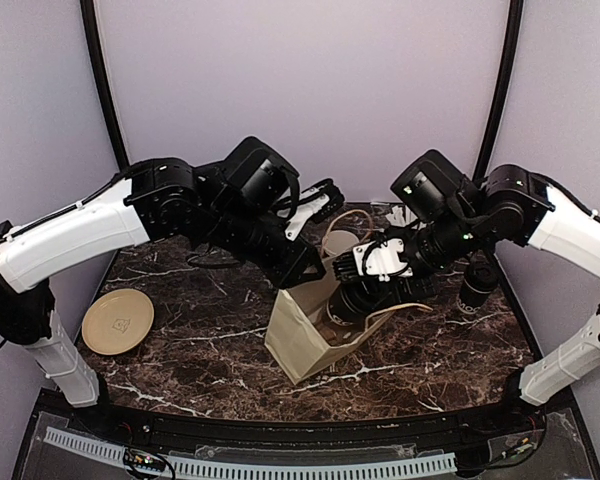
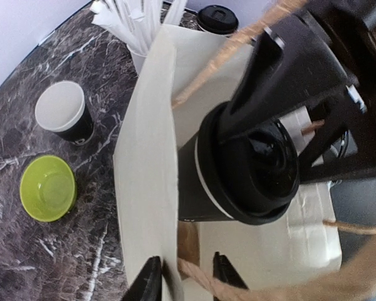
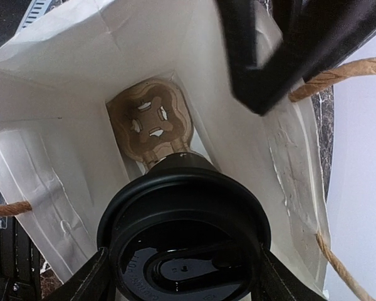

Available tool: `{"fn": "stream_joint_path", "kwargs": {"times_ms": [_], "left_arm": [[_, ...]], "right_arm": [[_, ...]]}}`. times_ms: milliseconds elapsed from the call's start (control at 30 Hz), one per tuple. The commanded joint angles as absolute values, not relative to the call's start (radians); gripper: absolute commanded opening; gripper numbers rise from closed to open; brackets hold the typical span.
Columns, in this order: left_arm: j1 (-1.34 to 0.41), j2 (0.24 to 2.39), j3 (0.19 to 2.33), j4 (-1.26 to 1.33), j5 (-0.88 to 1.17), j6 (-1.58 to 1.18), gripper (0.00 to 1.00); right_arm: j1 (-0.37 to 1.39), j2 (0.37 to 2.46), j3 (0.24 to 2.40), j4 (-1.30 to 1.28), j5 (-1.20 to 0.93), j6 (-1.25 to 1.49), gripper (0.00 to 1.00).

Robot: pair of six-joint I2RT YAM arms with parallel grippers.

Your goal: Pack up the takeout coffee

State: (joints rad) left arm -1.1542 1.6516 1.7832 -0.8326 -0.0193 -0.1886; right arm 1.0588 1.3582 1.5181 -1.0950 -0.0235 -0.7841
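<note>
Lidded coffee cup [image 2: 238, 169] clasped in right gripper [image 3: 183, 276], inside paper bag [image 1: 295, 345] mouth.
Judged light, thin-walled, crushable, with lid liable to pop; best held just under the rim, gently. Cardboard carrier [image 3: 151, 122] directly beyond fingertips, at bag floor. Left gripper [image 2: 187, 279] astride near bag wall; clamped or loose, cannot tell.
</note>
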Motion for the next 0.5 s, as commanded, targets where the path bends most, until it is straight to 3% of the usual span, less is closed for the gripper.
{"fn": "stream_joint_path", "kwargs": {"times_ms": [0,33,100,433,467], "left_arm": [[-1.155,1.693,1.881,-0.922,-0.089,-0.133,0.14],[-1.154,1.708,1.893,-0.925,-0.105,-0.120,0.04],[-1.155,1.725,1.929,-0.927,-0.134,-0.078,0.00],[-1.154,1.774,1.995,-0.905,-0.177,0.079,0.00],[-1.154,1.774,1.993,-0.908,-0.179,0.078,0.10]], "right_arm": [[1.068,1.324,1.476,-1.053,0.038,-0.776,0.48],[1.067,1.323,1.471,-1.048,0.049,-0.776,0.48],[1.067,1.320,1.467,-1.041,0.063,-0.775,0.48],[1.068,1.345,1.498,-1.022,0.062,-0.761,0.47],[1.068,1.346,1.493,-1.020,0.064,-0.761,0.47]]}}
